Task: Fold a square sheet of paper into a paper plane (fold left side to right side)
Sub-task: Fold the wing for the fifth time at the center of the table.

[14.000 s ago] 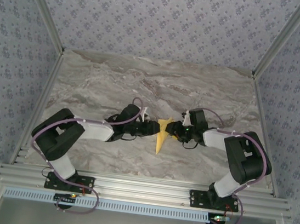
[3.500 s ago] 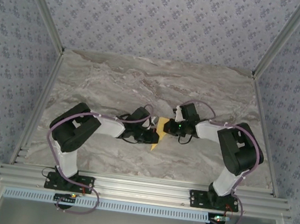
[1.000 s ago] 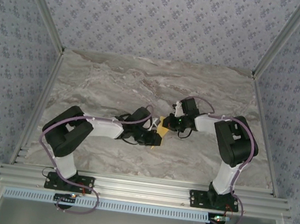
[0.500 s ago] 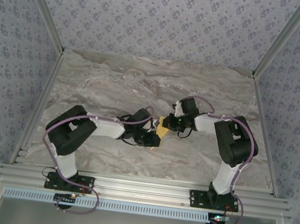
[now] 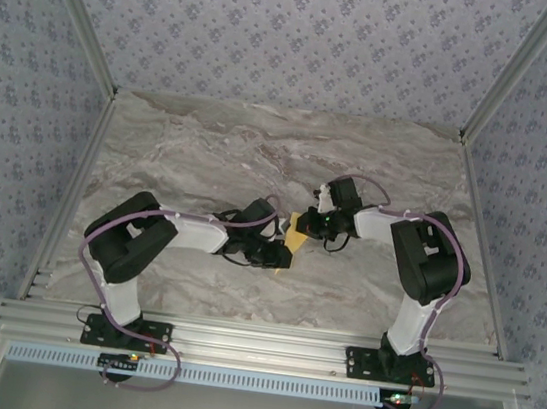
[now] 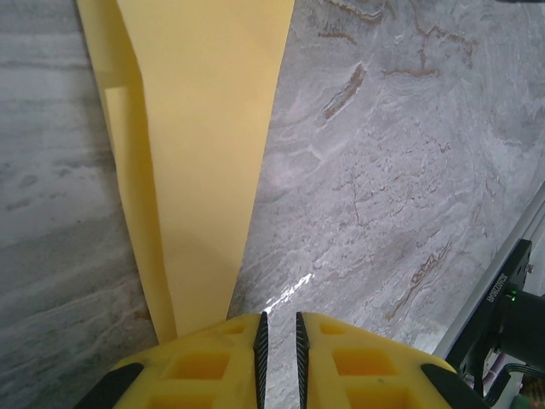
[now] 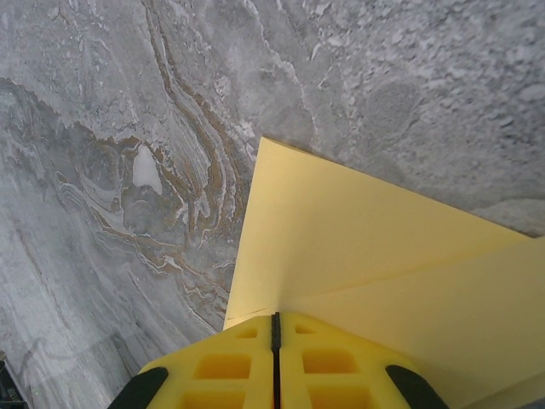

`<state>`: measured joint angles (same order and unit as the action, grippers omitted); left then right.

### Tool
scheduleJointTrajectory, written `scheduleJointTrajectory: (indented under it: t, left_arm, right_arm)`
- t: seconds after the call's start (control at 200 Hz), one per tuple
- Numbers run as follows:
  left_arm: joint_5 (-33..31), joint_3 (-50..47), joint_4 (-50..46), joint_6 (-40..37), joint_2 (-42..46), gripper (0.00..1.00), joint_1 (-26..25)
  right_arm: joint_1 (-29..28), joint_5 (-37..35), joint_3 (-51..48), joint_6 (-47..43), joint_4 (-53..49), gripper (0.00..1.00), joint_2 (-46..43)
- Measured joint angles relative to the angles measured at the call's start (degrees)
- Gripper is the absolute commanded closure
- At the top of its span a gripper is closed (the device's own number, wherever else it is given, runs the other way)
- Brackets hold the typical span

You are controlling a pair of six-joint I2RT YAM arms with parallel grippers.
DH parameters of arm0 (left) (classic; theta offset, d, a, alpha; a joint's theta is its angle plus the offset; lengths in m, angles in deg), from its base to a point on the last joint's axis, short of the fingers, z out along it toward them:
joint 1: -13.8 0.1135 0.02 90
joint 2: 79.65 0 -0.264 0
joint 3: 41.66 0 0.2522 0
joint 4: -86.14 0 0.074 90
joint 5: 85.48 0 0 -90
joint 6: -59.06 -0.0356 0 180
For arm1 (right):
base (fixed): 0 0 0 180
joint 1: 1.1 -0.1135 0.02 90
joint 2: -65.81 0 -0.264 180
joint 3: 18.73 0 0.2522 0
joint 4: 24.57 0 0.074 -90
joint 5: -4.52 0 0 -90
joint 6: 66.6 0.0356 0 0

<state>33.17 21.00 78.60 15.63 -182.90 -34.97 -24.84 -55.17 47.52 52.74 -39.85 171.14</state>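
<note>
At the centre of the top view, the slim mustard-yellow folded paper plane (image 5: 294, 240) lies on the grey marbled table (image 5: 201, 145) between my grippers. My left gripper (image 6: 278, 331) is nearly closed beside its narrow end; my right gripper (image 7: 275, 328) is pressed shut at its wide edge.

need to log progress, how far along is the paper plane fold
Done: the paper plane is already a narrow tapered shape with layered flaps, not a flat square. In hand: on the marble table, both grippers meet at it; the right gripper has its jaws together at an edge, the left gripper sits almost shut at the narrow end. Left: I cannot tell which folds remain.
</note>
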Motion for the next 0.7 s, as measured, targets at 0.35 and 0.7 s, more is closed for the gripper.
scheduleJointTrajectory:
  t: [0.35,0.7]
  left_arm:
    - [-0.22,-2.40,3.45,0.02,0.24,0.82,0.00]
    - [-1.95,-6.80,5.27,0.15,3.50,0.83,-0.22]
  right_arm:
    - [-0.02,-0.11,0.70,-0.26,-1.11,0.94,0.26]
    - [0.02,0.04,1.57,-0.44,-2.34,0.94,0.76]
